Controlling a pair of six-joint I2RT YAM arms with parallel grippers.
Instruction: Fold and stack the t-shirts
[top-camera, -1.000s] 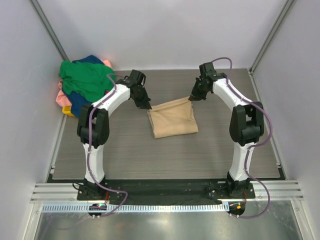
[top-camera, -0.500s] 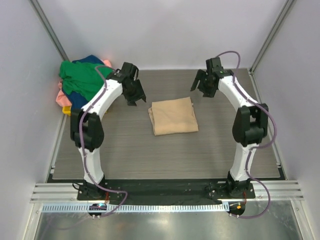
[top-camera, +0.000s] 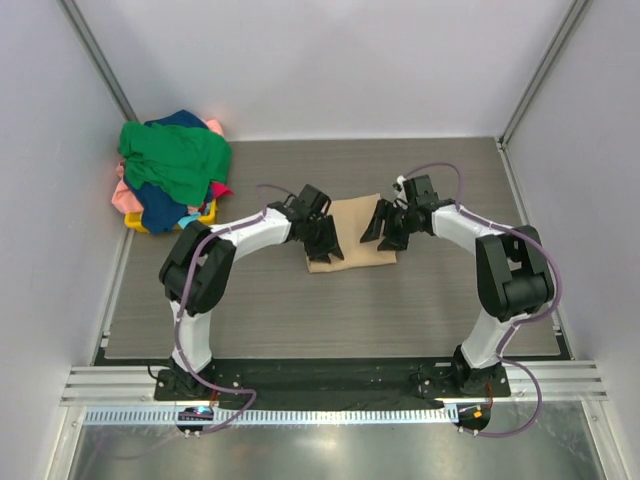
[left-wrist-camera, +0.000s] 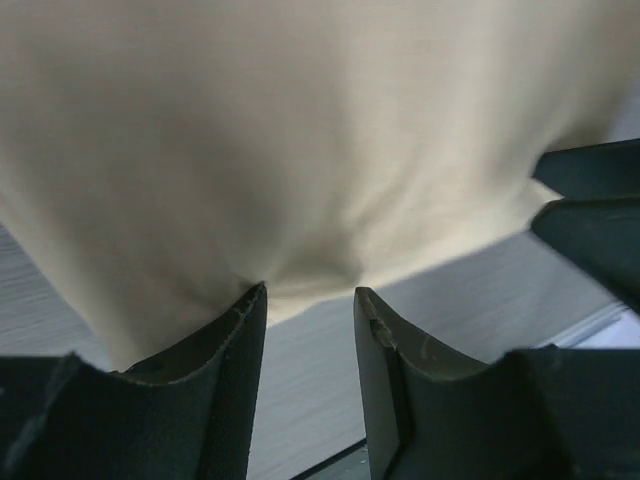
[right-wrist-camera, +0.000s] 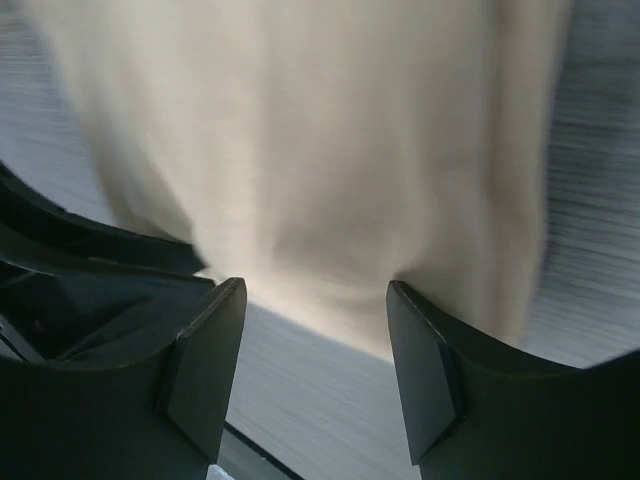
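Looks like mid-fold on the tan t-shirt, lying flat in the middle of the worktop. Got the left gripper and right gripper down at opposite sides of it. Jaws apart on both, cloth edge right at the tips, nothing pinched yet. Next up, probably: close on both edges, lift together, fold over. Plus the other t-shirts heaped far left.

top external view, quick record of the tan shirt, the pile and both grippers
shirt: folded tan cloth t-shirt, flat between the grippers
left gripper: open, at the shirt's left edge
right gripper: open, at its right edge
pile: unfolded green, navy and pink cloth shirts, far left corner
basket: small yellow plastic basket under pile
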